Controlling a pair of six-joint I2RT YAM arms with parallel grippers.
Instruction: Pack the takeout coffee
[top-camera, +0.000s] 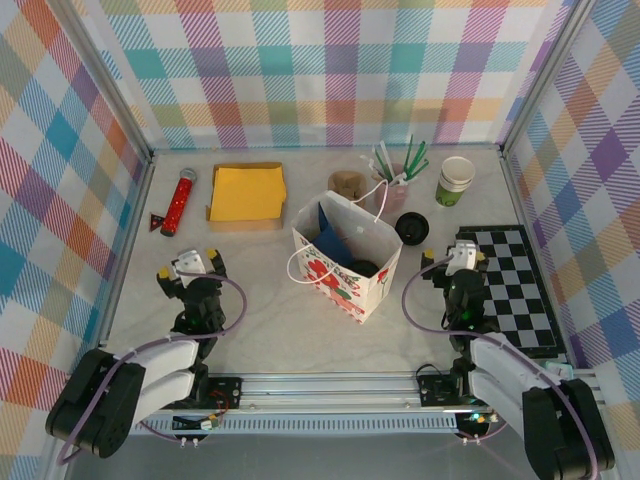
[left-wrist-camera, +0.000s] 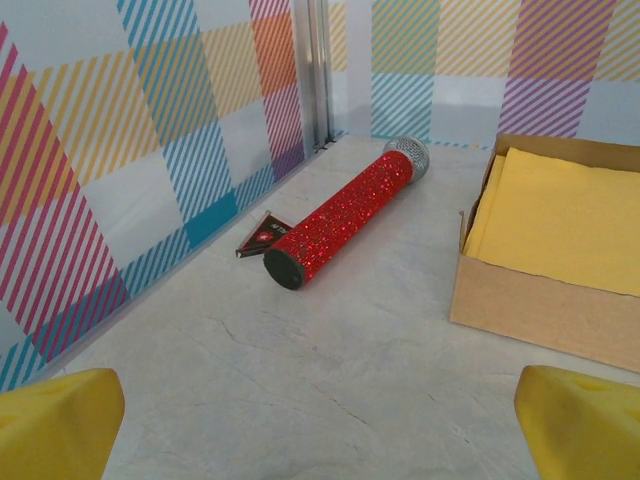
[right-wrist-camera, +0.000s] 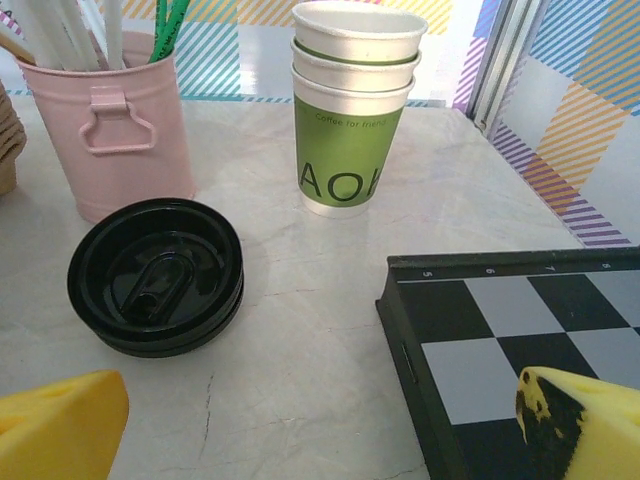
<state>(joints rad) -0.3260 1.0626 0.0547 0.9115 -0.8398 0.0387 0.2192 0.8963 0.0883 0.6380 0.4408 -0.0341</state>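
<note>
A white paper gift bag (top-camera: 345, 262) with a red print stands open mid-table. Inside it a round black lid (top-camera: 362, 267) shows beside something blue; the cup body under that lid is hidden, so I cannot confirm it is the takeout coffee. My left gripper (top-camera: 195, 262) hovers open over the table left of the bag, yellow fingertips (left-wrist-camera: 60, 425) spread wide with nothing between them. My right gripper (top-camera: 462, 255) is open to the bag's right, over the edge of the chessboard (right-wrist-camera: 520, 340), also holding nothing.
A lidless stack of green-and-white cups (right-wrist-camera: 354, 110), a pile of black lids (right-wrist-camera: 155, 275) and a pink bucket of straws (right-wrist-camera: 115, 130) stand at the back right. A brown pulp carrier (top-camera: 348, 183), a box of yellow napkins (left-wrist-camera: 560, 230) and a red glitter microphone (left-wrist-camera: 340, 215) lie behind.
</note>
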